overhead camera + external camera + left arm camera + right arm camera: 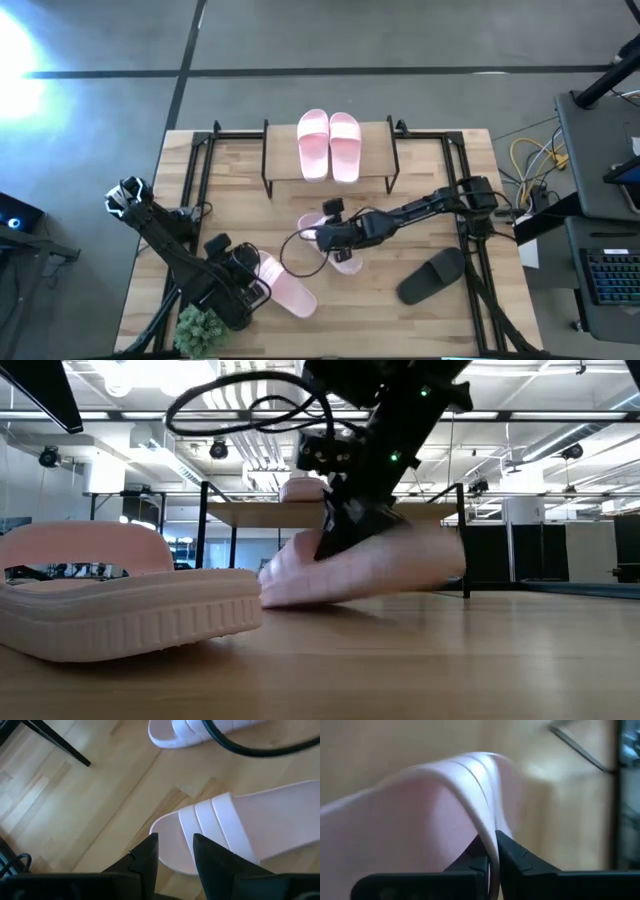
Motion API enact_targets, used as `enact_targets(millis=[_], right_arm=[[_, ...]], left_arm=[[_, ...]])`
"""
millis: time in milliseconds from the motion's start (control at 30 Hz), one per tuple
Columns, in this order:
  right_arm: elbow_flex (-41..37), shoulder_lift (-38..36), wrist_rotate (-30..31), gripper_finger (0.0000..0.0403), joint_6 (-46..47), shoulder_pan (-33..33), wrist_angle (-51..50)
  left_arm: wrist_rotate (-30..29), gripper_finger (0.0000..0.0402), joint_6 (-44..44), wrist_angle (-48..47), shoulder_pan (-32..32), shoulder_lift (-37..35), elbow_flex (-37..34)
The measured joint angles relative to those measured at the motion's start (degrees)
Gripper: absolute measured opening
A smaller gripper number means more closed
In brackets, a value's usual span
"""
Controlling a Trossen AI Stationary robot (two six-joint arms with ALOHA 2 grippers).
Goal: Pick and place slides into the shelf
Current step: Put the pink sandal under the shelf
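Two pale pink slides lie side by side on the shelf at the table's far edge. A third pink slide sits at the table's middle under my right gripper, which is shut on it. In the low view this slide is tilted. A fourth pink slide lies flat at the near left. My left gripper hovers open over its rounded end; it does not touch it. One black slide lies at the near right; a second is out of view. My right gripper pinches the curved edge of the pink slide's strap between its two fingers, coming from above at a slant. The slide is tilted: its one end rests on the table and the other end is raised.
A small green plant stands at the near left corner beside my left arm. Black metal frame rails run along the table's left, right and far sides. A loose black cable loops beside my right gripper. Bare wood shows at the near middle.
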Motion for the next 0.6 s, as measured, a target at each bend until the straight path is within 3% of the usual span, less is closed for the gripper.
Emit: enact_targets(millis=[167,300,467,600], right_arm=[[-0.01,-4.89,9.92,0.0012,9.38,-0.11,-7.9],[-0.2,-8.15,18.06,0.0012,20.72,0.04,-20.06],[-0.71,-10.34,20.64,0.0012,36.52,0.02,-36.49],[-3.06,-10.62,25.15,0.0012,46.16,0.82,-43.66]], left_arm=[[-2.77,0.0109,0.03,-0.02,0.17,0.0,-0.12],[-3.83,0.0109,0.05,-0.05,0.61,0.0,-0.62],[-4.38,0.0109,0.27,-1.23,0.93,0.0,-1.33],[-5.67,0.0109,0.31,-2.72,1.11,0.0,-1.78]])
